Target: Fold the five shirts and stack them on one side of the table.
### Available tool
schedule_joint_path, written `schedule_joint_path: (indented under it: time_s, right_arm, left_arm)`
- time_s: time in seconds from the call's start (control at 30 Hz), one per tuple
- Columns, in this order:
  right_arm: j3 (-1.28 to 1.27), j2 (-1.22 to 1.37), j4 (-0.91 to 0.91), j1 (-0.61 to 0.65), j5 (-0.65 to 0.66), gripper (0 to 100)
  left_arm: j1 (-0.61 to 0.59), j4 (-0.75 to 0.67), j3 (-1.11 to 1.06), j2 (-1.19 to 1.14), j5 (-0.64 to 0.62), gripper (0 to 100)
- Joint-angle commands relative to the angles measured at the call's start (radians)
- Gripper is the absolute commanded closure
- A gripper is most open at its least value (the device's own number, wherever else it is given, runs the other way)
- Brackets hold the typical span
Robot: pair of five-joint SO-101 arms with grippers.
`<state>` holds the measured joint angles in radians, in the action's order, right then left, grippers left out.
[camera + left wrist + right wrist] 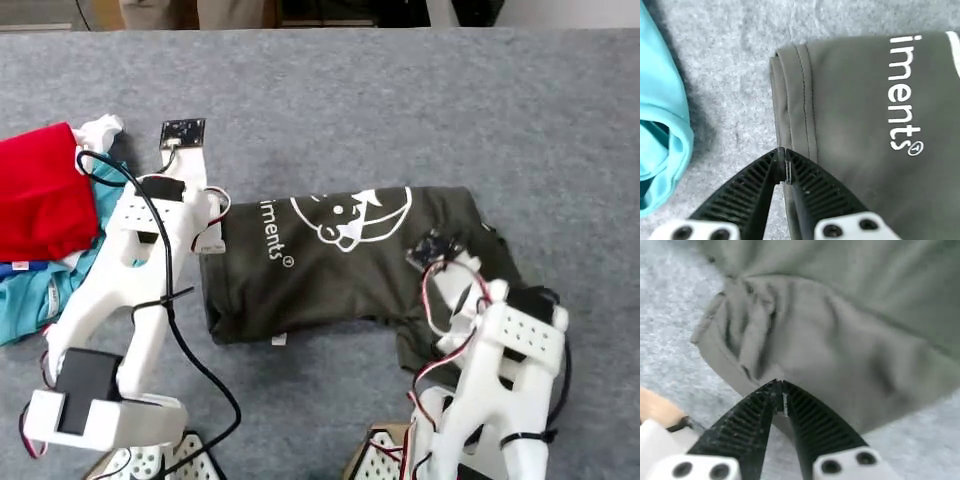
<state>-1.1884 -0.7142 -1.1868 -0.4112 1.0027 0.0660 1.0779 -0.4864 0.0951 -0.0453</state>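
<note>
The left gripper (782, 162) is shut and empty over the stitched hem of the dark olive cotton shirt (340, 285) (white lettering (902, 95) nearby); the right gripper (779, 392) is shut and empty over its rumpled edge.

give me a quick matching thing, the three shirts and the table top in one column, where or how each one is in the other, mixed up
Things
1. red cloth shirt
2. teal cloth shirt
3. dark olive cloth shirt with white print
4. grey felt table top

Places or states
a. spread mid-table, between the two arms
b. partly under another shirt, on the left arm's side
c. on top of the pile on the left arm's side
d. lies beneath all the shirts

Pairs: 1-c, 2-b, 3-a, 4-d
</note>
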Motion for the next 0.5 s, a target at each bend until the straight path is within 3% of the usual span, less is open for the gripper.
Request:
schedule_joint_path:
  time_s: [0.0,0.2,0.37,0.47]
  right_arm:
    - [-0.044,0.002,0.029,-0.018,0.012,99.6]
    - [-0.005,-0.002,0.029,-0.027,0.035,99.5]
    - [0.306,0.004,-0.044,-0.061,0.023,99.5]
    - [0.473,0.027,0.020,-0.025,-0.031,99.4]
  left_arm:
    - [0.008,-0.015,0.043,-0.036,-0.018,98]
    - [0.014,-0.011,0.064,-0.133,-0.018,98]
    - [0.008,-0.009,0.137,-0.150,-0.018,98]
    - [0.000,-0.051,0.160,-0.174,-0.020,98]
